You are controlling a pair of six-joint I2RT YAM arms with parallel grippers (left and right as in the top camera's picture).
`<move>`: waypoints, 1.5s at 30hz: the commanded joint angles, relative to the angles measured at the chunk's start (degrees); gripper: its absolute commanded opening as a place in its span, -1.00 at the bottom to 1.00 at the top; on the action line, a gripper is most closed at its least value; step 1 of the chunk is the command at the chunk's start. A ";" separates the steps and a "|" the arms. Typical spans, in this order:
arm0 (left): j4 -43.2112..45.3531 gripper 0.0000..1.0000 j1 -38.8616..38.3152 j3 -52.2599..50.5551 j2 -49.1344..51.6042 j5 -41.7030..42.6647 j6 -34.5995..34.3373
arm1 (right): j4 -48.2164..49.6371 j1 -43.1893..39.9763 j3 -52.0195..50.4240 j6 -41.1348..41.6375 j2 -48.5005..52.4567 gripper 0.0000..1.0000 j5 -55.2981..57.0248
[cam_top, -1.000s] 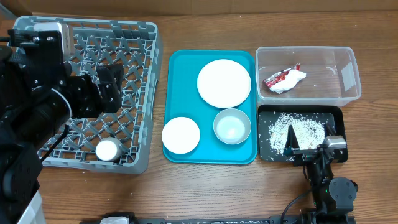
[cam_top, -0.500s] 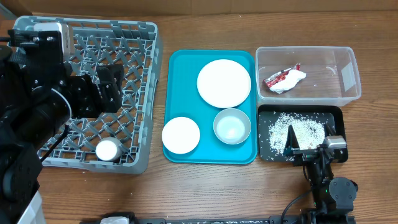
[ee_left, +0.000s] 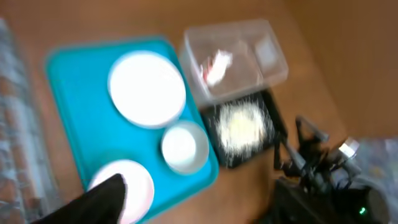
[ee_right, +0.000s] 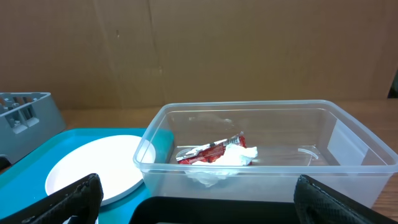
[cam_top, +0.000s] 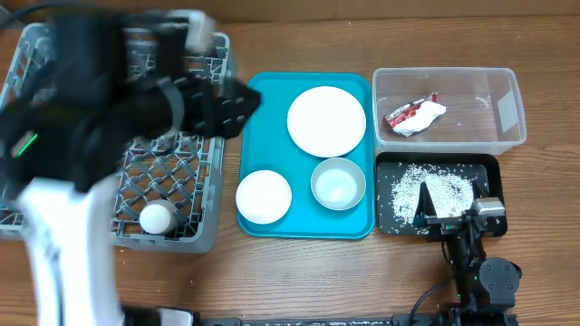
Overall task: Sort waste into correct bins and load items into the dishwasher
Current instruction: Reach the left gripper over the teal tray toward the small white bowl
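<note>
The black left arm [cam_top: 91, 100] has a white link [cam_top: 54, 235]; the right arm [cam_top: 468, 249] is black.

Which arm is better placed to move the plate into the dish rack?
Left. The left gripper hangs at the teal tray's rack-side edge, near the plate and beside the dish rack. The right gripper sits over the black tray, farther away.

Left arm [cam_top: 100, 100] blurred; right end effector [ee_right: 199, 202] sits low, jaws spread wide.
</note>
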 commanded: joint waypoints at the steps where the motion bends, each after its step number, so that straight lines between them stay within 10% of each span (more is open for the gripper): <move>1: -2.58 0.36 -6.25 -2.40 8.98 -3.80 -1.62 | 0.20 -0.33 -0.61 -0.20 -0.68 1.00 0.11; 10: -6.49 0.31 -19.17 -2.47 21.73 -29.38 -14.36 | 0.20 -0.33 -0.61 -0.20 -0.68 1.00 0.11; 22: -8.28 0.07 -15.67 -16.15 19.28 -27.08 -16.33 | 0.20 -0.33 -0.61 -0.20 -0.68 1.00 0.11; 27: 4.09 0.52 -15.82 -23.89 18.71 -23.15 -13.53 | 0.20 -0.33 -0.61 -0.20 -0.68 1.00 0.11; 45: 12.26 0.42 -12.94 -24.06 19.34 -26.86 -16.22 | 0.20 -0.33 -0.61 -0.20 -0.68 1.00 0.11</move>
